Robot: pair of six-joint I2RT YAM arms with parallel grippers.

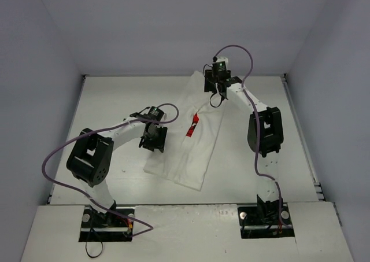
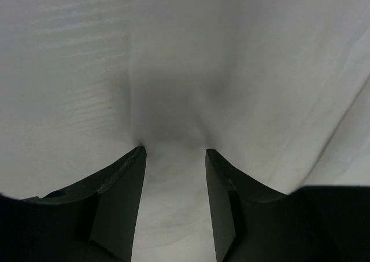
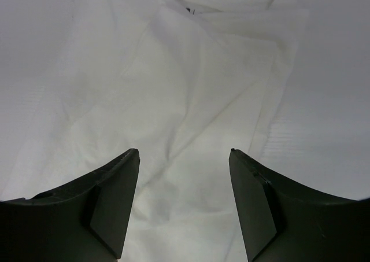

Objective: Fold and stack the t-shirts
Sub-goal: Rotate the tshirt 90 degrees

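Note:
The white t-shirt (image 1: pixel 185 152) lies on the table as a long folded strip that runs from the back centre toward the front. A thin sliver of its red print (image 1: pixel 192 125) shows along a fold. My left gripper (image 1: pixel 152 144) is low at the strip's left edge, jaws open, with flat white cloth (image 2: pixel 173 100) under and between its fingertips (image 2: pixel 173 152). My right gripper (image 1: pixel 215 94) is over the strip's far end, jaws wide open above wrinkled cloth (image 3: pixel 173 88), holding nothing (image 3: pixel 185 152).
The white table (image 1: pixel 110 100) is enclosed by grey walls at the back and both sides. A raised rail (image 1: pixel 303 140) runs along its right edge. Purple cables (image 1: pixel 58 152) loop beside both arms.

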